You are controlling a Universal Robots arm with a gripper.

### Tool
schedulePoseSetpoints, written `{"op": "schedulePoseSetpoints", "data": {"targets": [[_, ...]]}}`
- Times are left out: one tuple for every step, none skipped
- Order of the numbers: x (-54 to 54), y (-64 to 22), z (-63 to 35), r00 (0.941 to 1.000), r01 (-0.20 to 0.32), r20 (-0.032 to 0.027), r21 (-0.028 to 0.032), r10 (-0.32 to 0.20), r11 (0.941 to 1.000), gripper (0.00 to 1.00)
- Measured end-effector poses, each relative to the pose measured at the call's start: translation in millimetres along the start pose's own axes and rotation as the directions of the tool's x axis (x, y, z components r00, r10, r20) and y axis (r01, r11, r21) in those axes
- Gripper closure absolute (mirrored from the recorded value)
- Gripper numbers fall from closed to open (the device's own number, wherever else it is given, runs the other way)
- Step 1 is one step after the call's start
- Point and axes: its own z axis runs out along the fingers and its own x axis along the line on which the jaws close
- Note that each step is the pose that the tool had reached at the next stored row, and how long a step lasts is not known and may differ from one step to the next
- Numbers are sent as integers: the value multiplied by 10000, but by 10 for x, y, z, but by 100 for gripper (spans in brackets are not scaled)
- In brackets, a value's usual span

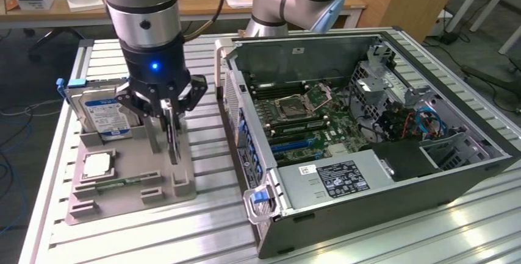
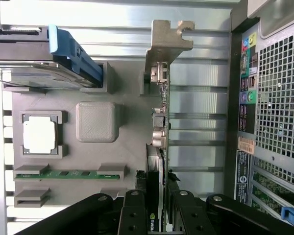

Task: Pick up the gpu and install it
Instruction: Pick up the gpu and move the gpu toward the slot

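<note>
Exterior view, left to right: hard drive (image 1: 102, 114) upright in grey holder (image 1: 130, 185); gripper (image 1: 168, 113) pinched on upper edge of gpu (image 1: 173, 139), card on edge straight below, between the fingers. Cannot tell whether clear of its slot. Long axis parallel to rear wall of open computer case (image 1: 456, 172), near on the exterior view's right.

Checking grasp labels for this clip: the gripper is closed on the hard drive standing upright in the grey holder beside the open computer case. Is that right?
Not quite. The gripper is closed on the gpu, not the hard drive; the wrist view shows it straddling the card's edge. The gpu does stand upright in the grey holder beside the open computer case.
</note>
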Motion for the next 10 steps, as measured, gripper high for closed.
{"op": "schedulePoseSetpoints", "data": {"targets": [[0, 0, -15, 10000, 0, -1, 1, 0, 10000, 74], [-1, 0, -33, 10000, 0, -2, 1, 0, 10000, 74], [-1, 0, -51, 10000, 0, 0, 0, 0, 10000, 74], [-1, 1, -70, 10000, 0, -1, -1, 0, 10000, 74], [-1, 1, -85, 10000, 1, 0, -3, -1, 10000, 74], [-1, 1, -98, 10000, 1, 0, -3, -1, 10000, 74], [-2, 1, -116, 10000, 1, -1, -3, -1, 10000, 74], [-2, 2, -132, 10000, 0, -1, -5, 0, 10000, 74], [-2, 1, -143, 10000, 2, 0, -8, -2, 10000, 74], [-2, 1, -152, 10000, 1, -1, -10, -1, 10000, 74]]}}
